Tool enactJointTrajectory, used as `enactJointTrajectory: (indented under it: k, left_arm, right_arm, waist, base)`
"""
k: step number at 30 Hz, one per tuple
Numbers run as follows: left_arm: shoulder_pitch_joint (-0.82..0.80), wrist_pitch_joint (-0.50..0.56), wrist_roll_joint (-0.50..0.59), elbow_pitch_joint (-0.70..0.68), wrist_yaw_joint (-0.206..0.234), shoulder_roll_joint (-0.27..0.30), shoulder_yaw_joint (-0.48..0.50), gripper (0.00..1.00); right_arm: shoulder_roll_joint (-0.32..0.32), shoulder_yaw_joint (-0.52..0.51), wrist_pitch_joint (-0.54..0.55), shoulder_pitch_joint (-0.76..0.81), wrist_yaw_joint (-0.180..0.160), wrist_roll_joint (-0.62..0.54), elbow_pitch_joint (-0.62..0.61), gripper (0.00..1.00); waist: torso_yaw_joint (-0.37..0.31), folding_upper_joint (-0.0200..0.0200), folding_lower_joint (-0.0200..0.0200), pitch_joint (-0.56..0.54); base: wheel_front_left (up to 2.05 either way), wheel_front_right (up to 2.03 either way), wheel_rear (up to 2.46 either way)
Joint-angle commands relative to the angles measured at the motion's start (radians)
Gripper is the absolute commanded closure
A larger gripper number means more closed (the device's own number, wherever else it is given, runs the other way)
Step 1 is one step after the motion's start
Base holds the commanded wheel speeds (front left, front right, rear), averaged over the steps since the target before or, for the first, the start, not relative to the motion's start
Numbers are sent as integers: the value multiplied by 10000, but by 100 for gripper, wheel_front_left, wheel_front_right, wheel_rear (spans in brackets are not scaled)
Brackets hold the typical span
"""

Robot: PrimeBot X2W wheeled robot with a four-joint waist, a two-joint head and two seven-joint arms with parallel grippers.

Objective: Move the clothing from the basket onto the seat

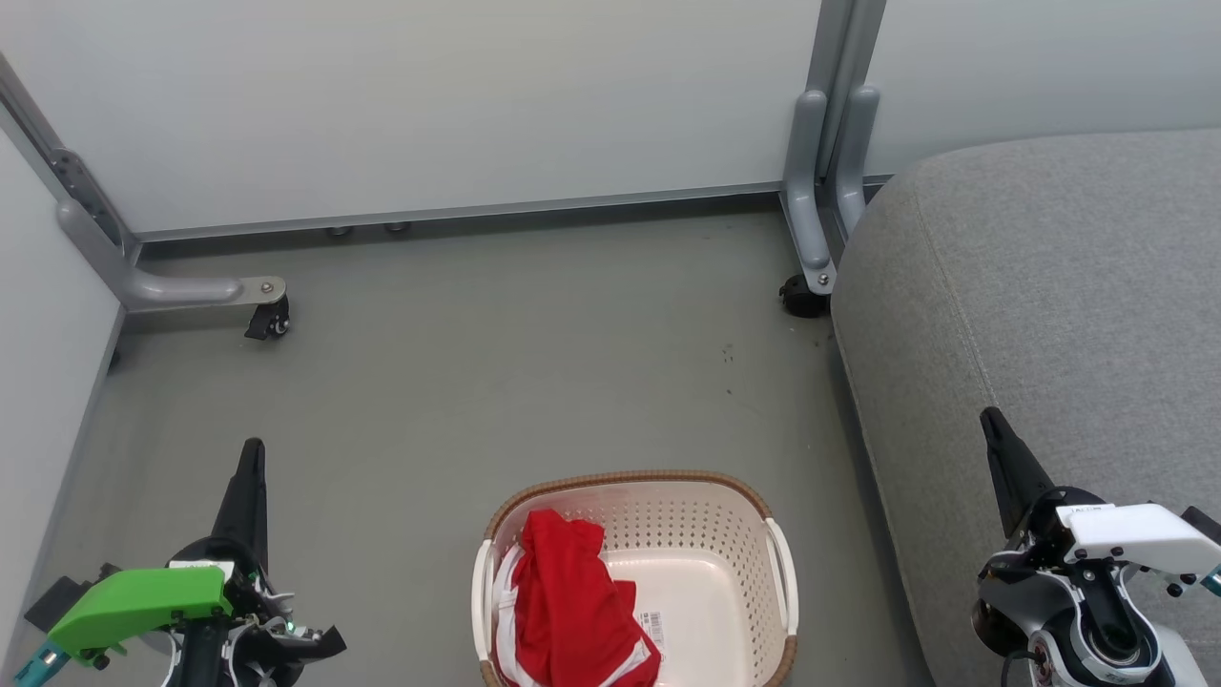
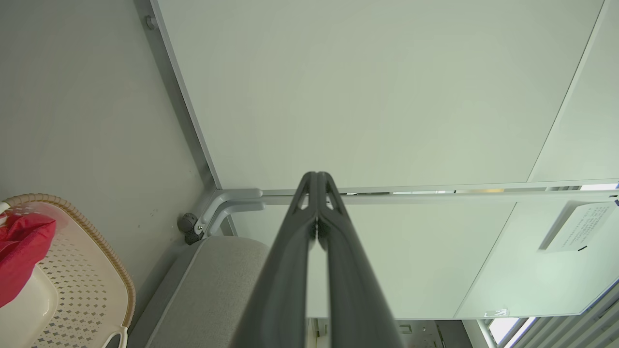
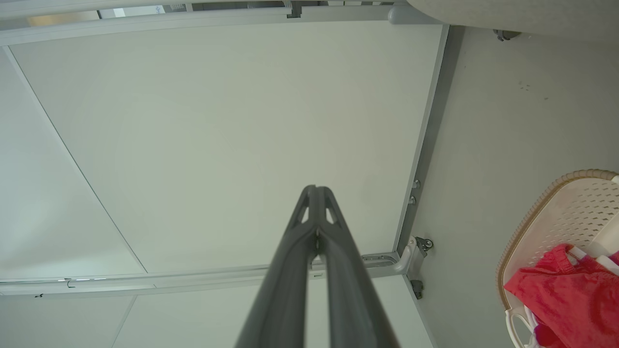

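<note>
Grey floor [image 1: 477, 382] under basket [image 1: 689, 520] — pale walls [image 1: 429, 105].

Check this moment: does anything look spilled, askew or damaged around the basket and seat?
Nothing stands out. The clothing lies heaped in the left side of the basket, which stands level on the floor beside the seat. The left gripper and right gripper are shut, apart from both. The floor has only faint dark specks.
</note>
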Motion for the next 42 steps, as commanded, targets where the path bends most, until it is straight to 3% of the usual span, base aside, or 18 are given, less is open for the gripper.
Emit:
enactJointTrajectory:
  k: [1, 29, 30, 42]
  left_arm:
    - [-127, 21, -31, 2, -49, 7, 3, 100]
    - [-128, 21, -31, 2, -49, 7, 3, 100]
    - [0, 0, 0, 0, 0, 0, 0, 0]
    - [-83, -526, 496, -254, 0, 107, -573, 0]
  right_arm:
    - [-23, 1, 10, -83, 4, -48, 16, 100]
    - [-23, 2, 9, -83, 4, -47, 16, 100]
    - [0, 0, 0, -1, 0, 0, 0, 0]
    - [-40, 265, -519, 79, 0, -721, -188, 0]
  waist:
    - [0, -1, 0, 0]
    - [0, -1, 0, 0]
    - [0, -1, 0, 0]
    - [-9, -1, 0, 17]
  base:
    - [0, 0, 0]
    - [0, 0, 0]
    - [0, 0, 0]
    - [0, 0, 0]
